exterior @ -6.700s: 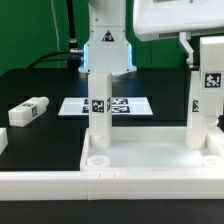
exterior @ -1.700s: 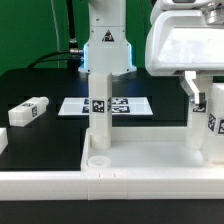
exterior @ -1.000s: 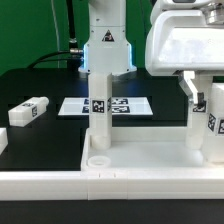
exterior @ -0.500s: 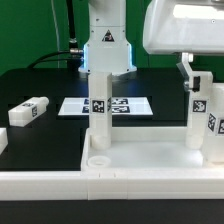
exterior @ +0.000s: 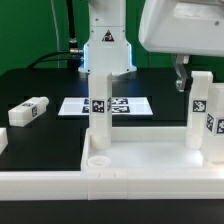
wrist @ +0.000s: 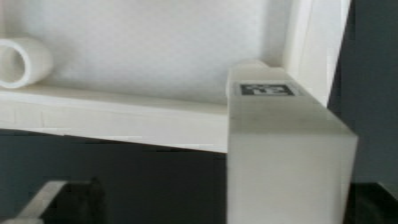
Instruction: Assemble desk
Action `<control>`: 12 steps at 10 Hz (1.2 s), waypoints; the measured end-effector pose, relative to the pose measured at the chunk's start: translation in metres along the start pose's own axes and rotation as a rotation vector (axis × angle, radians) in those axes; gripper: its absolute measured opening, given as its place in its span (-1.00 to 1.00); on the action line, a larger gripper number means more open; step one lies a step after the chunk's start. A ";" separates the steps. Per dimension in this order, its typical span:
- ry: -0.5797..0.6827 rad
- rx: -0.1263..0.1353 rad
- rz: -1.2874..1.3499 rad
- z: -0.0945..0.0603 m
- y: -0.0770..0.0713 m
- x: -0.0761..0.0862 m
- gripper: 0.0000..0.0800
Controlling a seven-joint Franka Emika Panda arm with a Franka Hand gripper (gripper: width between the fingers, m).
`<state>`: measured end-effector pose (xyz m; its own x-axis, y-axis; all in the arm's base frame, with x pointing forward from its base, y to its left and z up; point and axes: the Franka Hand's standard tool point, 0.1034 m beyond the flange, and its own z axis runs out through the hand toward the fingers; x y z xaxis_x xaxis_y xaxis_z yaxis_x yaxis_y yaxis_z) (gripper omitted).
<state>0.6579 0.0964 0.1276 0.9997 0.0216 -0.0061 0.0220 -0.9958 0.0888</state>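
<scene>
The desk slab [exterior: 140, 165] lies across the front, rim up, with an open round socket [exterior: 97, 158] near its left corner. One tagged white leg [exterior: 99, 105] stands upright on it left of centre. Two more tagged legs [exterior: 199, 110] [exterior: 216, 135] stand at the exterior view's right. A loose leg [exterior: 28, 110] lies on the black table at the left. My gripper [exterior: 192, 80] hovers over the right legs, open and empty, one finger [exterior: 181, 73] showing. In the wrist view a leg's tagged top [wrist: 270, 92] rises between my fingers [wrist: 57, 203] without touching them, beside the slab's socket [wrist: 22, 62].
The marker board [exterior: 125, 105] lies flat behind the centre leg. The robot's base [exterior: 105, 45] stands at the back. The black table [exterior: 40, 135] shows at the left, and a low white rail [exterior: 60, 185] runs along the front edge.
My gripper was higher, around the right leg; it has come down and let go, and its fingers now sit beside the leg's top. That leg has moved down onto the slab; the other legs and the slab have not moved.
</scene>
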 end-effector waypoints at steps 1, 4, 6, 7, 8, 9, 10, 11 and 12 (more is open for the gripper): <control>0.002 0.004 0.013 0.005 -0.007 -0.001 0.62; 0.031 0.015 0.043 0.016 -0.021 -0.004 0.62; 0.030 0.016 0.056 0.016 -0.020 -0.004 0.39; 0.030 0.017 0.093 0.016 -0.020 -0.004 0.39; 0.029 0.019 0.190 0.016 -0.020 -0.004 -0.09; 0.029 0.019 0.257 0.016 -0.020 -0.003 -0.28; 0.029 0.020 0.320 0.016 -0.020 -0.003 -0.28; 0.028 0.021 0.376 0.016 -0.019 -0.003 -0.28; 0.028 0.022 0.456 0.016 -0.019 -0.003 -0.28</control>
<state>0.6541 0.1138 0.1104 0.9072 -0.4171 0.0554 -0.4199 -0.9059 0.0553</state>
